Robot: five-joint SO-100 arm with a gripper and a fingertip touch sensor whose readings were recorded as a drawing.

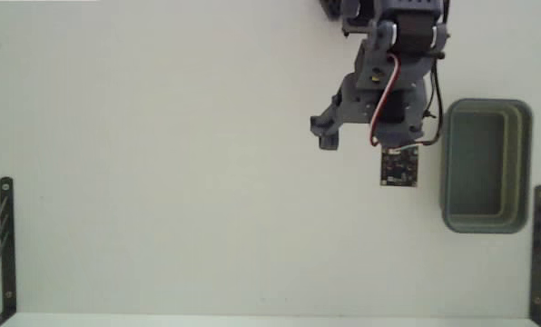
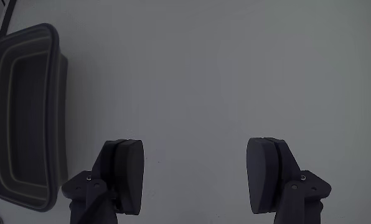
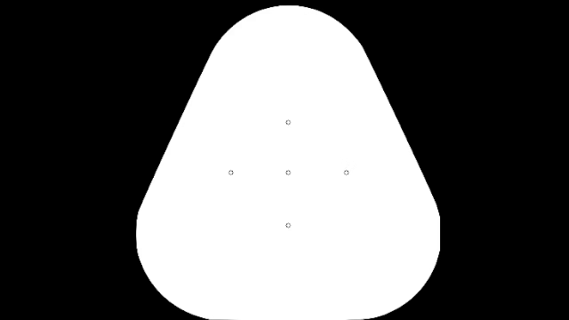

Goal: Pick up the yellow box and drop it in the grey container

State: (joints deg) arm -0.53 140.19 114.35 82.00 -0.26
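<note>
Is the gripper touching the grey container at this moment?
Apart. In the wrist view bare table lies between the open gripper and the container; the fixed view also shows a gap beside the container.

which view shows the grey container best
The fixed view: the whole grey container shows from above, rim and hollow inside both visible, to the right of the arm. The wrist view catches nearly all of it at the left edge, dim and right against the frame.
</note>
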